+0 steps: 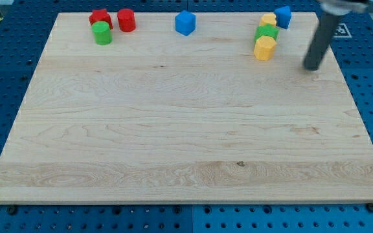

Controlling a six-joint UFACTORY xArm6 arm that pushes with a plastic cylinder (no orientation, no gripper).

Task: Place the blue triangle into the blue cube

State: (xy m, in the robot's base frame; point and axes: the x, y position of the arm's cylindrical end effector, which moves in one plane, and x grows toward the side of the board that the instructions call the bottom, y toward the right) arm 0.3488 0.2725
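A blue block (185, 22) that looks like a cube sits at the top middle of the wooden board (173, 142). A second, smaller blue block (283, 16) sits at the top right; its exact shape is hard to make out. My rod comes down from the top right corner. My tip (313, 66) rests on the board, to the right of and below that smaller blue block and apart from it. It touches no block.
Below the smaller blue block stand a yellow block (268, 21), a green block (267, 32) and another yellow block (264, 48), left of my tip. At the top left are two red blocks (100, 17) (126, 19) and a green cylinder (101, 32).
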